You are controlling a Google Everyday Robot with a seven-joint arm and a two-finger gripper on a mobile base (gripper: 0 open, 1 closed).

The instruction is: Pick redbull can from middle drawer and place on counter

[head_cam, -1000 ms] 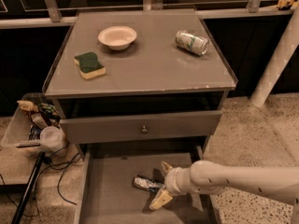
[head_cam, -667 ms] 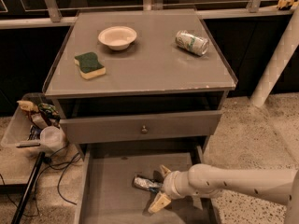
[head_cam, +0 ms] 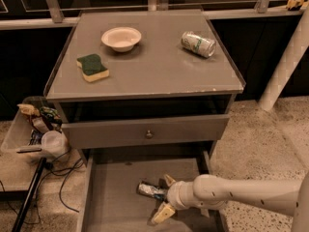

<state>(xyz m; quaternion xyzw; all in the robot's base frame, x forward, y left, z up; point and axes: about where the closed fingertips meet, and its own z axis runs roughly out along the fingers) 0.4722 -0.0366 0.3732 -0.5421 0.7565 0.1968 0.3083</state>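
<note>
Counter (head_cam: pixel 154 71): fills upper half of frame.
Middle drawer (head_cam: pixel 113 190): pulled out, lower centre.
Gripper (head_cam: pixel 165 196): reaches in from lower right, low over the drawer floor. Jaws spread wide, one higher and one lower in frame, holding nothing.
Redbull can (head_cam: pixel 149 190): lying flat on the drawer floor, long axis left-right. Right end sits at the jaw gap, body runs left.
Judgement: closing in means moving left along the can's axis.

The claw (head_cam: pixel 162 199) has dipped slightly lower in the middle drawer (head_cam: pixel 116 192), spread beside the redbull can (head_cam: pixel 150 191).
</note>
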